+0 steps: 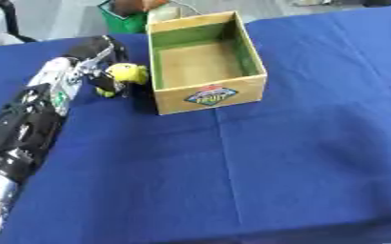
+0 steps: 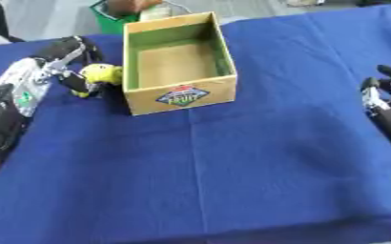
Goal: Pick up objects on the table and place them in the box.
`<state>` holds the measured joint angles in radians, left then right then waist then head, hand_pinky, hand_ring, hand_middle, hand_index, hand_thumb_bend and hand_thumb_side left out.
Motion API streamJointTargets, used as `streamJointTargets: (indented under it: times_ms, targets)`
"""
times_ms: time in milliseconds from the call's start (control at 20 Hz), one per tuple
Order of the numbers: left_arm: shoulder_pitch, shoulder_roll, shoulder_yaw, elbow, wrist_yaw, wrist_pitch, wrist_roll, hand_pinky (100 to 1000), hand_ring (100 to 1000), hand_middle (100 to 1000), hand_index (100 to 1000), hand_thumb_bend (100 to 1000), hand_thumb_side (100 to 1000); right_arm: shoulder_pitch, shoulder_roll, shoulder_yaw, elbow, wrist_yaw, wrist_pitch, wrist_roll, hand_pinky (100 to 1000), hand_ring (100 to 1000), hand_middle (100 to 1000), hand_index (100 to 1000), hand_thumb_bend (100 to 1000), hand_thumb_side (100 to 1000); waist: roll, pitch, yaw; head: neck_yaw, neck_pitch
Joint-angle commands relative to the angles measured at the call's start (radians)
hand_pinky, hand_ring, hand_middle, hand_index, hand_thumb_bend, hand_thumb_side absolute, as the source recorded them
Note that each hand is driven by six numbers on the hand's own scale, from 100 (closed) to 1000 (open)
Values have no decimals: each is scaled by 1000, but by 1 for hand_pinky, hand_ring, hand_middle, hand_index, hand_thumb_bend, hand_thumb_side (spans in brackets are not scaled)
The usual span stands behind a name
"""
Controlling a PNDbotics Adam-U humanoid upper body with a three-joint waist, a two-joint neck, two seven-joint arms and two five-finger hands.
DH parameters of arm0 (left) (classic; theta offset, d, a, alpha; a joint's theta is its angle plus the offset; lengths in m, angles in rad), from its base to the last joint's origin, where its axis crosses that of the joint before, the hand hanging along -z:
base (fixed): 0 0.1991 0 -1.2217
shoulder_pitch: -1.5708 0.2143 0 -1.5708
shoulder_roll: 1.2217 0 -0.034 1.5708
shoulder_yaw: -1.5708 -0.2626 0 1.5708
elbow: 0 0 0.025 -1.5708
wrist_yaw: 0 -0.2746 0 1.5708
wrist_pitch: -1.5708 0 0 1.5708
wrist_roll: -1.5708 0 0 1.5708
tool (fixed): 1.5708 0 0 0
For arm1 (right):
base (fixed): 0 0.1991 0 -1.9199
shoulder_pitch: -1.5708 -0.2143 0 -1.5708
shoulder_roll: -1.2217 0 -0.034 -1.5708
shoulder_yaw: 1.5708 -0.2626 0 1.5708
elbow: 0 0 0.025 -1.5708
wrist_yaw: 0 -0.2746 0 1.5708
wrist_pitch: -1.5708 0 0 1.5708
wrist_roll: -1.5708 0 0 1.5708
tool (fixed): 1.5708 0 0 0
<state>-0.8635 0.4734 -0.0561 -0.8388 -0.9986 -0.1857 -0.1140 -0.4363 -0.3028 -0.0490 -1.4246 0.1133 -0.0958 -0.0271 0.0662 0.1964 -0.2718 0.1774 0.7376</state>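
Observation:
A small yellow-green object (image 1: 128,72) sits just left of the cardboard box (image 1: 205,96), close to its left wall. My left hand (image 1: 101,53) reaches in from the left along the table, and its dark fingers (image 1: 107,84) curl around the yellow object. The box stands open at the middle back of the blue table, and its inside looks bare. My right hand (image 2: 387,102) hovers at the right edge with its fingers straight and pointing up, holding nothing.
A blue cloth (image 1: 232,162) covers the table. Behind the box, off the far edge, stands a green bin (image 1: 119,19) with something brown in it. A dark chair part (image 1: 7,19) shows at the far left.

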Motion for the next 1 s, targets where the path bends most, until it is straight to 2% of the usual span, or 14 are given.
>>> streamJointTargets:
  times_ms: [50,150,200,250,300,400,500,750,1000]
  targets:
    - [-16,13,12,4,-20,14,50,495,449,466,586,316,100,-17,-10,-3,-11,-7,-3,3,747,896,653,909,100,549,-4,-14,-1,3,-6]
    - [-15,11,10,12,-22,16,58,459,405,424,542,256,100,-17,-9,-3,-11,-7,-3,3,747,896,653,909,100,549,-4,-14,0,3,-7]
    - [-15,11,11,13,-20,18,60,416,342,358,486,198,100,-17,-9,-4,-11,-7,-3,3,747,896,653,909,100,549,-4,-15,0,2,-7]
    - [-14,12,15,11,-15,22,68,400,315,328,460,191,100,-16,-9,-4,-11,-7,-3,3,747,896,653,909,100,549,-4,-15,1,1,-8]
    - [-15,12,22,4,-3,31,87,364,234,236,379,200,100,-16,-9,-5,-12,-7,-3,2,747,896,653,909,100,549,-5,-15,2,-1,-8]
    - [-14,12,34,-18,40,61,150,350,189,180,335,215,100,-15,-10,-8,-12,-7,-3,0,747,896,653,909,100,549,-5,-14,5,-4,-9]
    - [-16,18,31,-48,88,85,189,353,187,175,333,218,100,-14,-11,-9,-13,-7,-3,-1,747,896,654,909,100,548,-4,-15,7,-6,-9]
    - [-47,46,18,-159,145,103,196,363,193,179,335,238,100,-12,-12,-9,-13,-5,-3,-1,747,896,654,909,100,548,-3,-20,11,-9,-8]
    - [-88,13,-11,-221,186,88,181,375,208,191,347,243,100,-11,-7,-5,-13,-4,-4,5,747,896,654,909,100,548,-4,-28,7,-4,-6]
